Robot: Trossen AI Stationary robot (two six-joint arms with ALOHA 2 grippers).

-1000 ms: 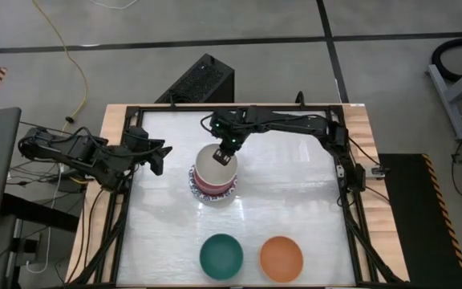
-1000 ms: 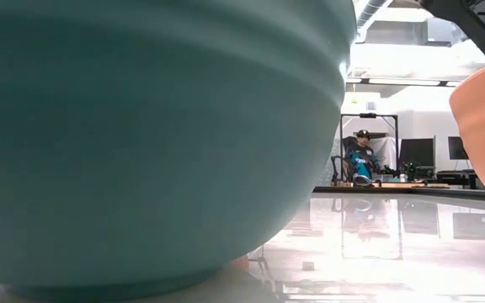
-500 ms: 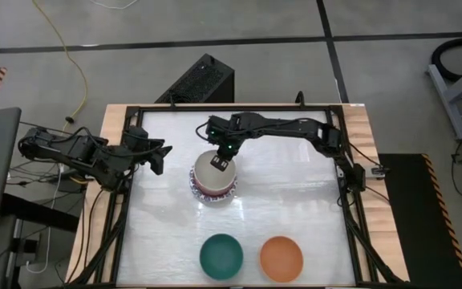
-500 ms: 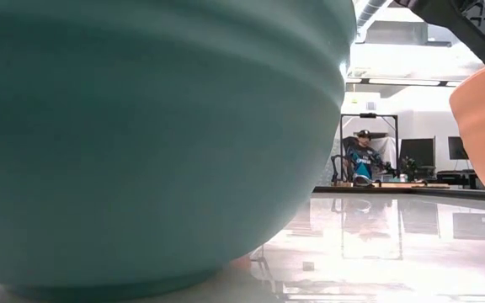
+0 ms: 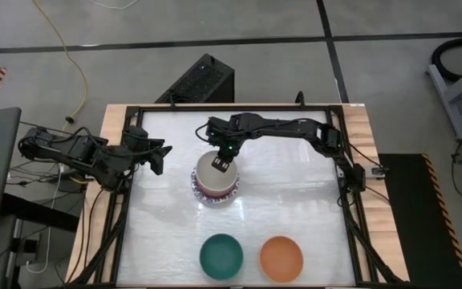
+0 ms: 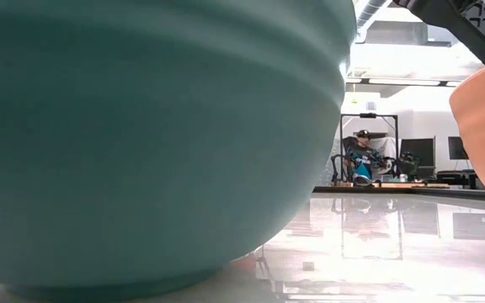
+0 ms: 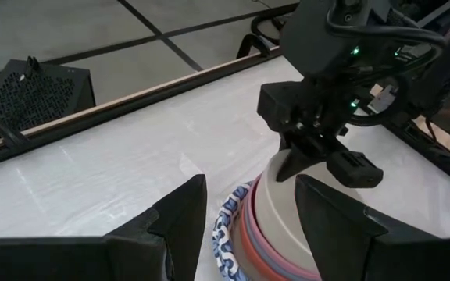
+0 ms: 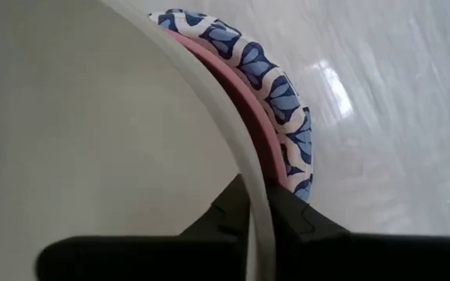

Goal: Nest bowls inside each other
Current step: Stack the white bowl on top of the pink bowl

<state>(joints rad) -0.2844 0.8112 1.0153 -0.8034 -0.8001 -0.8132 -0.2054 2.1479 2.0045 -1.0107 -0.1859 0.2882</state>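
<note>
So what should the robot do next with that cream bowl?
Probably open the right gripper fully and lift away. Its fingers straddle the rim of the round cream bowl, which already sits in the stack of nested pink and blue-patterned bowls. The green bowl and orange bowl wait.

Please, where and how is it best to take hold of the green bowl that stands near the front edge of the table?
Probably by its rim. The green bowl stands upright and open, apart from the orange bowl, so an end effector can descend from above with one finger inside and one outside the thin wall, preferably on the side away from the orange bowl.
</note>
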